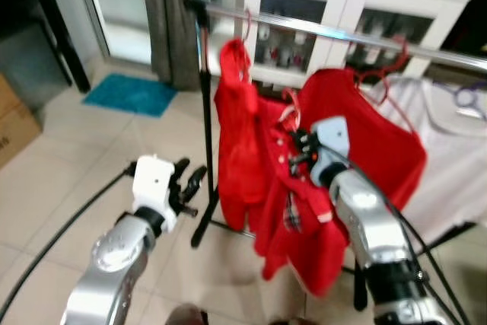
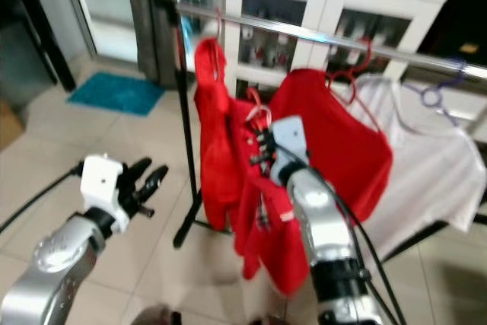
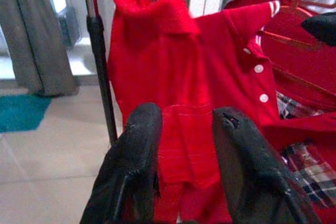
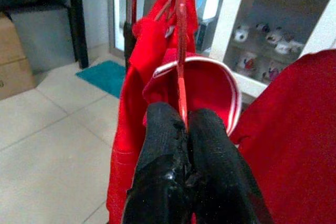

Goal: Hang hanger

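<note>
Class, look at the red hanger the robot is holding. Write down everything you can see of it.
The red hanger is thin and looks like plastic. Its stem runs upright between the shut fingers of the right tool, which pinch it just above a red polo shirt with a white-striped collar and white buttons. The shirt hangs from it, below and in front of the metal rail. Its hook is not on the rail yet; other red clothes hang there already.

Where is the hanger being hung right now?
The red hanger is pinched in the right gripper, below the rail, between two hung red garments.
</note>
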Tool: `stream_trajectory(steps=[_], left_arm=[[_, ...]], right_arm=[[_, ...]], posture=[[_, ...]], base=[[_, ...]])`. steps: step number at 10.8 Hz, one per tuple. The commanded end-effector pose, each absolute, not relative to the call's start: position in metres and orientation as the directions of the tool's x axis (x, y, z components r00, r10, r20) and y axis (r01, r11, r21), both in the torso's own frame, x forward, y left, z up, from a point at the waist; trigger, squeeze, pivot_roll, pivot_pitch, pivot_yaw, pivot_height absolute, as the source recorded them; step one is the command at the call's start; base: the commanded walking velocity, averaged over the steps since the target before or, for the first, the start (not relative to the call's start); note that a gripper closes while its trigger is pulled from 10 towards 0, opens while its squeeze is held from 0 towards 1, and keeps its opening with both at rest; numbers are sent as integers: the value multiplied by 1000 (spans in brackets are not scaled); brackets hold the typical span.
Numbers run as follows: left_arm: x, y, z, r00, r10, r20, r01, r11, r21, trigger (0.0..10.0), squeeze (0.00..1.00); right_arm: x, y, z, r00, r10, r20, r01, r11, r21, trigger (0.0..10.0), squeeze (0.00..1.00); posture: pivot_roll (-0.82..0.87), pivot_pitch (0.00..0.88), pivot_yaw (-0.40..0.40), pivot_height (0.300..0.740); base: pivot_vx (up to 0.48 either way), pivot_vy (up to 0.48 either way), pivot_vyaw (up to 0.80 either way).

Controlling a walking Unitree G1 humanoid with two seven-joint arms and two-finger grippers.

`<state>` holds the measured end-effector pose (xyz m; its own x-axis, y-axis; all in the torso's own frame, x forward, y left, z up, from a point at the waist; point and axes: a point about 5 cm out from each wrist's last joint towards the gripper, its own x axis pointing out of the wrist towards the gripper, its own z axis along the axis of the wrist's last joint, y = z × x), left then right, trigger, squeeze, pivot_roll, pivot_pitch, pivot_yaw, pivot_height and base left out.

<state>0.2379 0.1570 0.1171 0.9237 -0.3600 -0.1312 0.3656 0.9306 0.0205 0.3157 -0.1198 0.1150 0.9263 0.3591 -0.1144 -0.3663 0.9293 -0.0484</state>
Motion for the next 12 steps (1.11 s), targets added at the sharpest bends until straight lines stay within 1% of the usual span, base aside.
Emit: stream_trajectory(steps=[1,8,10,11,12], left_arm=[[239,154,120,920,-372,-120,378,926,26,10000,0],[236,152,121,900,-417,-124,424,905,28,10000,0],[237,150,122,903,-415,-110,420,908,19,10000,0],[240,153,123,918,-383,-105,389,920,41,10000,0],[242,155,123,927,-360,-108,367,929,54,10000,0]], right_arm=[[318,-124,129,936,346,-62,-349,935,-56,0,0],[316,-139,136,943,330,-37,-331,943,-30,0,0],[314,-141,135,953,302,-23,-300,951,70,0,0],[315,-142,135,958,286,-16,-282,952,119,0,0],[316,-141,136,960,281,-6,-278,953,121,0,0]], posture=[[81,28,-32,740],[76,30,-11,740],[74,28,-14,740],[76,29,-15,740],[76,30,-16,740]], base=[[0,0,0],[0,0,0],[0,0,0],[0,0,0],[0,0,0]])
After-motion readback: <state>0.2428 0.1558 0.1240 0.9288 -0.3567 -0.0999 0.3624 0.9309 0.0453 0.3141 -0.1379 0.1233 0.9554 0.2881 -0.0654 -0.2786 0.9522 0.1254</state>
